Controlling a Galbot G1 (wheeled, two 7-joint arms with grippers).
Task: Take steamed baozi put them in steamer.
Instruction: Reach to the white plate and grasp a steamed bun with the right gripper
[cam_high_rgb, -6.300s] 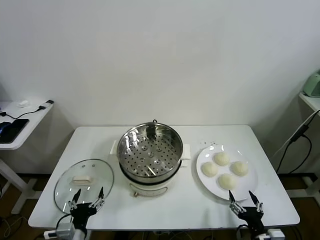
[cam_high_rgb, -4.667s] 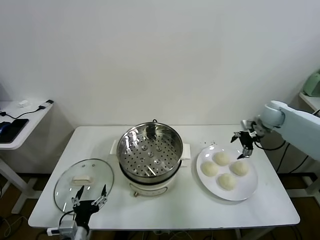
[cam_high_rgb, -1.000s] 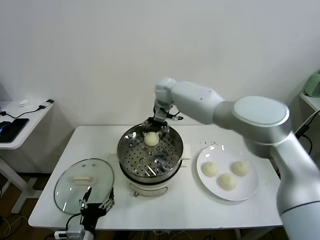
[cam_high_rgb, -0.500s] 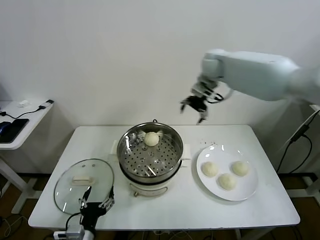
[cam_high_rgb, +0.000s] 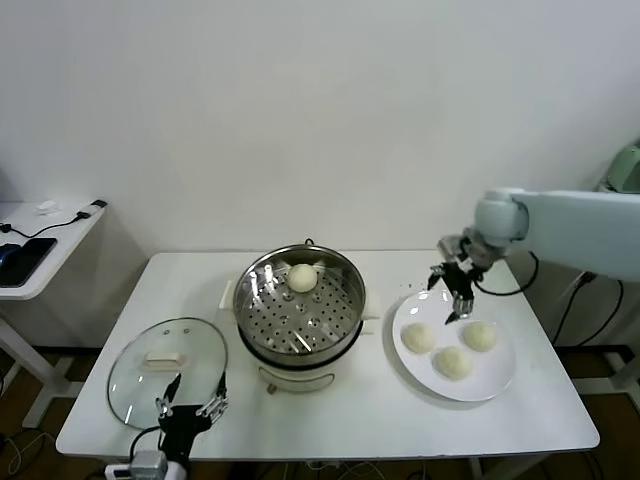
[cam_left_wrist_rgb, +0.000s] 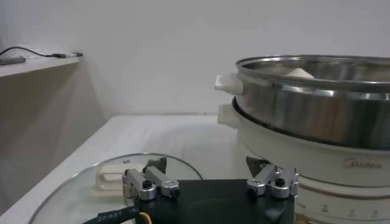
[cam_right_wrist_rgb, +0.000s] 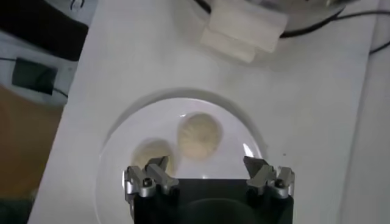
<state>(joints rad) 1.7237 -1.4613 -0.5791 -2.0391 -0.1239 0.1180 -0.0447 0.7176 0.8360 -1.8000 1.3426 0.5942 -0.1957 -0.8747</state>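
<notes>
— Buns: where do they sit?
— One bun (cam_high_rgb: 302, 277) lies at the steamer's (cam_high_rgb: 300, 312) far rim; three buns (cam_high_rgb: 451, 346) share the plate (cam_high_rgb: 500, 375).
— And the grippers?
— The right gripper (cam_high_rgb: 450, 296) hangs open over the plate's far edge. The left gripper (cam_high_rgb: 189, 402) waits open by the table's (cam_high_rgb: 400, 420) front edge, beside the lid (cam_high_rgb: 166, 357).

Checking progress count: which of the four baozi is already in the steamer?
The lone baozi on the perforated tray, at the far side of the steamer. The other three baozi sit on the white plate.
</notes>
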